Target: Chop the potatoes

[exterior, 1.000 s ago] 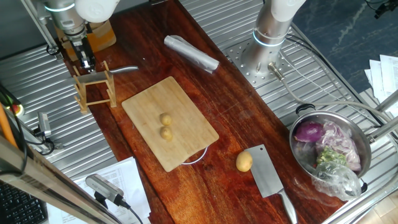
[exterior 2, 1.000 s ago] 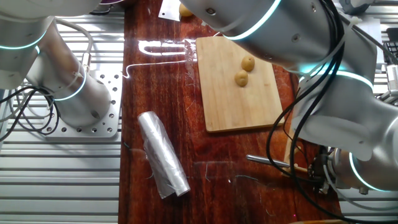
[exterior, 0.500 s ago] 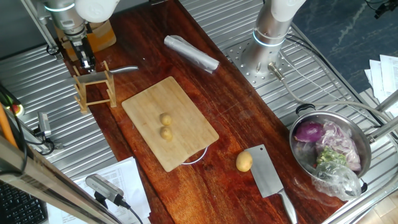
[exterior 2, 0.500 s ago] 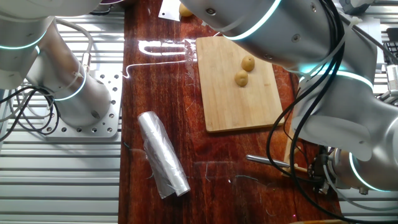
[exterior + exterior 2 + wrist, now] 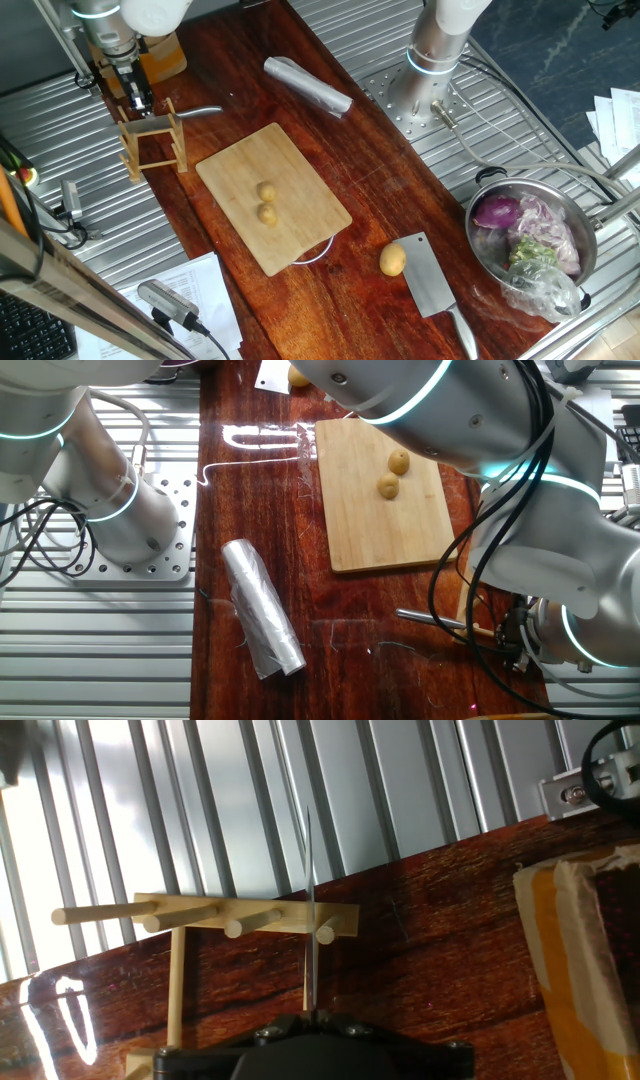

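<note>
In the one fixed view, the pincer [image 5: 138,100] is found at the upper left of the frame, set down at the wooden rack [image 5: 152,142] with a knife [image 5: 172,116] lying across it. In the hand view a thin blade is seen edge-on, running straight out from between the fingers through the rack's pegs, so the pincer is judged to be clamped on the knife's blade, though the fingertips themselves are hidden. Further right, at frame centre, the potatoes [image 5: 267,201] lie touching on the cutting board [image 5: 304,193], well apart from the pincer, toward the lower right. The blade must therefore be carried that way. The cleaver [image 5: 430,277] lies at lower right on the counter [image 5: 390,215].
</note>
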You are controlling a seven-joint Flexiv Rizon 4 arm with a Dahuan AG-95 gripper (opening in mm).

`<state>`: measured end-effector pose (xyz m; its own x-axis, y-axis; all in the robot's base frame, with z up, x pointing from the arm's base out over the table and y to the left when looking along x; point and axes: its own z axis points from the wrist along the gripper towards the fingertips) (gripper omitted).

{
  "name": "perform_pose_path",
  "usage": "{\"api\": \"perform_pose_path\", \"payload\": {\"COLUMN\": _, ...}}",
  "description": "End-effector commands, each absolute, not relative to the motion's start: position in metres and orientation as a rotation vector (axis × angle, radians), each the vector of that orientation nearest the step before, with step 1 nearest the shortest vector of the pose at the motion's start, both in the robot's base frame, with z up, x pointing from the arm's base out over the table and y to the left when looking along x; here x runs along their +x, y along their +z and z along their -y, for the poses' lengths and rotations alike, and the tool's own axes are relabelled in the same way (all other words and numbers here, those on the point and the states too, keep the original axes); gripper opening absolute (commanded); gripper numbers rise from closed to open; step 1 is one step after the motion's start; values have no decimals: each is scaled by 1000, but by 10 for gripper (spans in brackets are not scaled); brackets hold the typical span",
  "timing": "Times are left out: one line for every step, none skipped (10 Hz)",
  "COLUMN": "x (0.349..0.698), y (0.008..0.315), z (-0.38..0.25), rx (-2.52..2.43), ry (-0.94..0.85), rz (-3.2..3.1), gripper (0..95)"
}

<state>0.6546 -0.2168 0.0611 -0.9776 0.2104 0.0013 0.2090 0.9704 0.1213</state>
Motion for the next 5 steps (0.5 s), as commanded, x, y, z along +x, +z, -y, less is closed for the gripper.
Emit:
{"api": "perform_pose_path", "payload": {"x": 655, "y": 61, "z": 217, "rx": 330, "ry": 189, "rz": -3108, "gripper": 0}}
{"api": "perform_pose_path", "payload": {"x": 655, "y": 61, "z": 217, "rx": 330, "ry": 189, "rz": -3108, "gripper": 0}}
{"api": "perform_pose_path", "payload": {"x": 657, "y": 57, "z": 216, "rx": 280, "ry": 191, "rz": -3079, "gripper": 0}}
{"api": "perform_pose_path", "payload": {"x": 657, "y": 57, "z": 216, "rx": 280, "ry": 191, "rz": -3079, "gripper": 570}}
{"api": "perform_pose_path", "payload": {"x": 657, "y": 57, "z": 216, "rx": 280, "ry": 192, "rz": -3078, "gripper": 570}}
